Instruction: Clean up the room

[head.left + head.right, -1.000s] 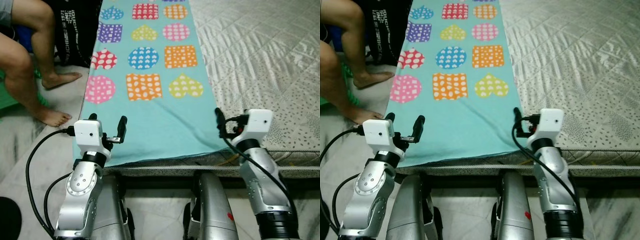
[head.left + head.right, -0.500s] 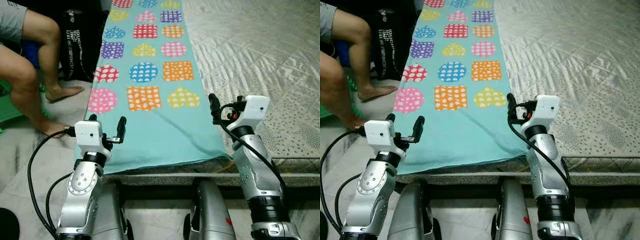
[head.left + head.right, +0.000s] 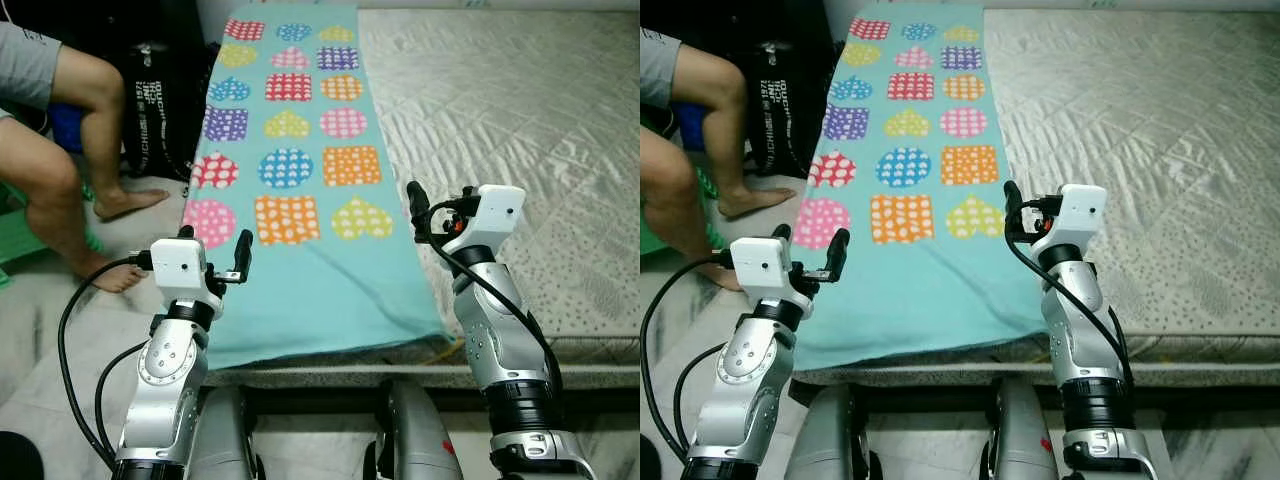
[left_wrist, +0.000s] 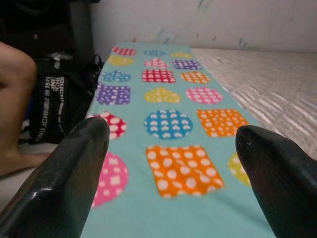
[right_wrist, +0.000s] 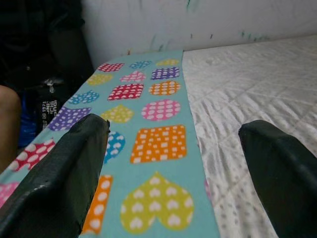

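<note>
1. The turquoise blanket lies flat along the left side of the mattress. Its long axis runs away from the robot toward the far wall, and its near end hangs just over the mattress edge.
2. The left gripper hovers over the blanket's near left corner, fingers spread wide, holding nothing.
3. The right gripper hovers near the blanket's right edge, fingers likewise wide apart and empty.
4. A seated person's bare legs rest on the floor to the left.
5. Beyond them a black bag stands against the blanket's left edge.
</note>
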Available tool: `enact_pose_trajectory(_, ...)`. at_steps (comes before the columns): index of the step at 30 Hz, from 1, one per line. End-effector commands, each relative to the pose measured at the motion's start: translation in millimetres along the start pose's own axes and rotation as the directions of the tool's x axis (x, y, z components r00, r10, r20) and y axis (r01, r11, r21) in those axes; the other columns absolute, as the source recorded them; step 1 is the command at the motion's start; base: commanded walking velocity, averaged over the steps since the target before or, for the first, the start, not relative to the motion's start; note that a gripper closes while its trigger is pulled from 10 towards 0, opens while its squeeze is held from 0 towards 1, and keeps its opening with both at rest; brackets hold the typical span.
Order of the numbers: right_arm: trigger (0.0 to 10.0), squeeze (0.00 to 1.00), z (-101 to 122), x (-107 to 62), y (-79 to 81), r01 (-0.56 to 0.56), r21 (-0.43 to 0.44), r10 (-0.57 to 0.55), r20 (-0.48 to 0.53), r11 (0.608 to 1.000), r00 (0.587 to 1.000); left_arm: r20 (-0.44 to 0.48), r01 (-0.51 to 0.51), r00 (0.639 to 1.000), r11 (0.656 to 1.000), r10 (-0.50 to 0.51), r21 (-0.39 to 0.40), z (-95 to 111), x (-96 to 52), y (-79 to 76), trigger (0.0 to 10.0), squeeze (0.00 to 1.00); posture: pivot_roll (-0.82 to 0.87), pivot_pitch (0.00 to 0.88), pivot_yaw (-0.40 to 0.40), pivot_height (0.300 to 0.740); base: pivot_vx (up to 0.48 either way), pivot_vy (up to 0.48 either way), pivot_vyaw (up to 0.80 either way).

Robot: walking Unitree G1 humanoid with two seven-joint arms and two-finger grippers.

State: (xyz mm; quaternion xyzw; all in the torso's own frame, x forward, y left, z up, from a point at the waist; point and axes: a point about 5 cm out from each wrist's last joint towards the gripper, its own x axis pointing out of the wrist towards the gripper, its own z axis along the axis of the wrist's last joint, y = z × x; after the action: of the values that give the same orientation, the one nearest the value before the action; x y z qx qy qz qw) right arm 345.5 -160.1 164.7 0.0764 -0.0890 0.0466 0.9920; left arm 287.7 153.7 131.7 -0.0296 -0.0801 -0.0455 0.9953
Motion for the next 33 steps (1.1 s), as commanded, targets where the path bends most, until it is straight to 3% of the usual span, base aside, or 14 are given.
enact_pose_trajectory(1, 10.0, 0.00, 3, 3.1, 0.2, 0.005, -0.004, -0.005, 0.013, 1.000, 1.000, -0.002, -0.005, 1.000, 1.000, 0.005, 0.013, -1, -0.3, 3.0, 10.0, 0.00, 0.08, 0.094, 0.021, 0.691, 0.000, 0.000, 0.00)
enact_pose_trajectory(9, 10.0, 0.00, -3, 1.3, 2.6, 0.002, -0.010, -0.002, 0.004, 1.000, 1.000, -0.013, -0.003, 1.000, 1.000, 0.004, 0.023, -4, 1.4, 4.9, 10.0, 0.00, 0.09, 0.082, 0.024, 0.740, 0.000, 0.000, 0.00)
enact_pose_trajectory(14, 10.0, 0.00, -7, -3.1, -0.9, 0.010, -0.017, -0.010, -0.007, 1.000, 1.000, -0.048, -0.045, 0.998, 0.996, 0.049, 0.078, -11, 3.3, 7.9, 10.0, 0.00, 0.08, 0.071, 0.024, 0.740, 0.000, 0.000, 0.00)
enact_pose_trajectory(33, 10.0, 0.00, -26, -33.3, -12.6, -0.005, -0.068, -0.001, -0.079, 0.998, 0.997, -0.036, -0.088, 0.995, 0.993, 0.092, 0.079, -15, 5.4, 18.0, 10.0, 0.00, 0.07, 0.027, 0.016, 0.740, 0.000, 0.000, 0.00)
